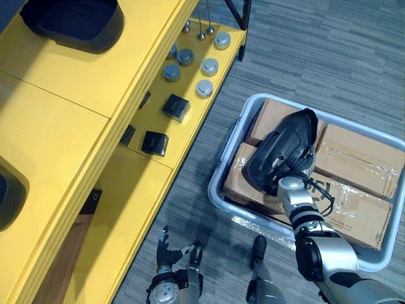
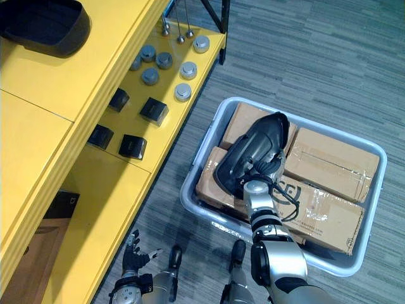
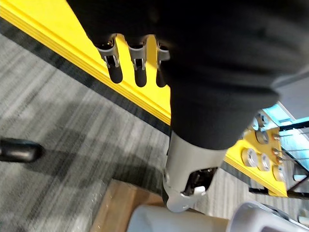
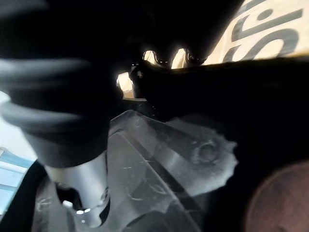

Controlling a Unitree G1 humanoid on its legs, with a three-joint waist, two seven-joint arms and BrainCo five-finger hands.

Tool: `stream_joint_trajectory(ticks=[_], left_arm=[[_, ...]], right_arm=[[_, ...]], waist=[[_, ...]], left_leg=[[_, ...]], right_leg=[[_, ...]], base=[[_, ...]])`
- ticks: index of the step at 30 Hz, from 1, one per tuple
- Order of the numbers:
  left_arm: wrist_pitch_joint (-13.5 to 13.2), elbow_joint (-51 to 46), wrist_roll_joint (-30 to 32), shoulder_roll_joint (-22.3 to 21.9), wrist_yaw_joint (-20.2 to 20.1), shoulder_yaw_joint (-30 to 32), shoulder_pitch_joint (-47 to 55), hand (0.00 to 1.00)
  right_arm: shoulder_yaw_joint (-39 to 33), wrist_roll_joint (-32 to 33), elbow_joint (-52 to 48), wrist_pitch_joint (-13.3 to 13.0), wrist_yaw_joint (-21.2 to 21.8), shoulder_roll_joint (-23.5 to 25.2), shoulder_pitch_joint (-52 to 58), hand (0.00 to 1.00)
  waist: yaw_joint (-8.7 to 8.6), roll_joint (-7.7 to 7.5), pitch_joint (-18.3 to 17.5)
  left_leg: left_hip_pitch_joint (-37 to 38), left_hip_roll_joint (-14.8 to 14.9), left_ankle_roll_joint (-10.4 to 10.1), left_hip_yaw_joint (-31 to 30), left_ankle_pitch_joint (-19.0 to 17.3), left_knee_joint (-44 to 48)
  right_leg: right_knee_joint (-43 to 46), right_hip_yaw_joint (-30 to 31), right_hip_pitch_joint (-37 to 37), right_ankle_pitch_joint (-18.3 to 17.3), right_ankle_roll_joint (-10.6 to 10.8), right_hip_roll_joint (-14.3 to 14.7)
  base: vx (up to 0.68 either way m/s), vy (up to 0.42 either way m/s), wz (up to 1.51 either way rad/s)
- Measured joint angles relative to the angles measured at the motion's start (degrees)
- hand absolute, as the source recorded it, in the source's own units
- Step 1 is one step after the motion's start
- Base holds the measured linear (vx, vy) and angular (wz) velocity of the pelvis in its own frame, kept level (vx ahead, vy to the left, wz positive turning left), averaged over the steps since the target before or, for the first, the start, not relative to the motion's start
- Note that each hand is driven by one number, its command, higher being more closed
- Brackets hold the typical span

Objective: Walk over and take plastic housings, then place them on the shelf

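Down at our side, our left hand (image 1: 166,252) is hanging loose over the carpet, fingers straight and slightly spread, carrying nothing. Just ahead, our right arm is reaching forward and down into the grey bin (image 1: 216,190) on the floor. Our right hand (image 4: 67,82) is sitting against the black housing (image 1: 283,151), and its fingertips are disappearing behind the dark rim, so we cannot tell whether they are curling round it or only resting there. That housing is lying on top of the taped cardboard boxes (image 1: 357,158) packed into the bin, tilted across two of them, and we are judging it not yet lifted.

Beyond the bin, to our left, the yellow shelf (image 1: 57,145) is standing just beside it. Its lower level is holding rows of metal discs (image 1: 204,88) and a few small black blocks (image 1: 155,143). On its top surface, farther off, another black housing (image 1: 76,22) is lying, and a dark rounded shape (image 1: 9,193) at the near edge is looking to us like one more.

We are therefore reading the task as partly done: at least one housing is on the shelf already, and this one is at the taking step. Securing a grip, lifting it out, turning to the shelf and setting it on top are what we are counting as left.
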Motion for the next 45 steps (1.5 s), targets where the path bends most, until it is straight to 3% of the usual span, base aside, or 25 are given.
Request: stream_joint_trajectory(ticks=[1,2,10,20,25,27,31,36,37,40,45], left_arm=[[0.0,0.21,-0.01,0.02,0.17,0.0,-0.09,0.0],[0.02,0.64,-0.04,0.04,0.58,0.0,-0.27,0.0],[0.05,1.44,-1.18,0.27,2.24,-0.11,-1.68,0.0],[0.15,-6.04,-1.16,0.7,1.76,-2.75,-1.29,0.0],[0.03,-13.46,-1.22,1.91,-0.34,-2.14,-1.19,0.0],[0.03,-16.27,-1.15,2.95,-1.14,-0.99,-3.84,0.0],[0.03,-17.8,-0.96,5.1,-1.87,0.62,-13.88,0.0],[-0.01,-15.24,-1.2,7.14,-2.89,0.36,-26.23,0.0],[-0.08,-13.01,-4.11,7.22,-3.24,-0.04,-29.39,0.0],[-0.08,-9.45,-10.99,7.37,-3.97,0.0,-34.35,0.0],[-0.47,-9.43,-14.77,6.38,-3.47,-0.67,-35.76,0.0]], right_arm=[[0.23,0.0,0.0,0.11,-0.26,-0.06,-0.09,0.0],[0.41,-0.01,0.02,0.14,-0.62,-0.06,-0.4,1.0],[0.36,0.1,3.16,0.46,-0.9,-2.77,-2.85,1.0],[0.5,-0.43,7.41,4.33,3.23,-9.42,-5.22,1.0],[7.52,-9.04,2.27,5.07,5.09,-16.5,-7.01,1.0],[12.26,-16.79,-5.48,5.03,6.48,-19.09,-6.64,1.0],[18.29,-24.64,-17.94,4.17,8.18,-20.4,-4.11,1.0],[22.85,-27.19,-22.18,2.32,11.32,-19.93,-0.35,1.0],[22.9,-27.19,-22.82,2.06,12.04,-19.52,0.62,0.0],[22.89,-26.86,-22.74,2.01,13.88,-16.69,0.79,0.0],[21.61,-23.78,-16.59,2.05,14.61,-10.52,0.62,0.0]], waist=[[0.02,0.0,0.0],[0.05,-0.05,0.19],[-0.19,-0.62,0.84],[-1.24,-0.67,0.9],[-2.79,-0.69,0.91],[-4.13,-0.67,0.89],[-5.28,-0.74,0.43],[-6.63,-0.76,-0.57],[-6.78,-0.8,-0.86],[-7.63,-1.19,-1.38],[-7.71,-1.41,-1.87]], left_leg=[[-0.39,0.0,-0.02,0.0,-0.04,0.31],[-0.89,0.01,-0.13,0.02,-0.2,0.8],[-2.29,0.76,-0.53,1.07,-0.69,2.84],[-2.18,0.78,-0.55,0.07,-0.69,3.85],[-1.93,0.32,-0.53,-0.28,-0.7,4.48],[-1.48,0.29,-0.52,-0.26,-0.71,4.71],[-0.46,0.5,-0.55,0.0,-0.7,4.54],[-0.2,0.59,-0.67,0.11,-0.55,4.1],[-0.1,0.63,-0.68,0.17,-0.51,3.94],[0.63,0.73,-0.67,1.19,-0.4,3.28],[1.32,0.89,-0.65,2.5,-0.39,2.72]], right_leg=[[0.0,0.06,-0.28,0.15,-0.02,0.02],[0.0,0.24,-0.62,0.34,-0.04,0.07],[0.0,2.17,-1.88,0.86,-0.33,1.1],[-0.07,1.27,-0.76,1.12,0.04,1.13],[-0.08,1.09,-0.01,1.24,0.1,0.75],[-0.14,1.11,0.58,1.33,0.03,0.72],[-1.13,1.12,1.82,1.67,-0.32,0.97],[-1.14,1.12,1.81,1.73,-0.39,1.08],[-1.14,1.14,1.81,1.78,-0.44,1.12],[-1.14,1.62,1.79,1.9,-0.56,1.13],[-1.14,3.04,1.38,2.17,-0.62,1.22]], base=[[-0.07,0.03,-0.04],[-0.07,0.029,-0.04],[-0.06,0.024,-0.11],[-0.01,0.053,0.04],[-0.02,0.062,0.05],[-0.03,0.056,0.0],[-0.03,0.034,-0.03],[0.01,0.029,-0.02],[0.04,0.06,-0.04],[0.03,0.054,-0.11],[0.01,0.065,-0.15]])
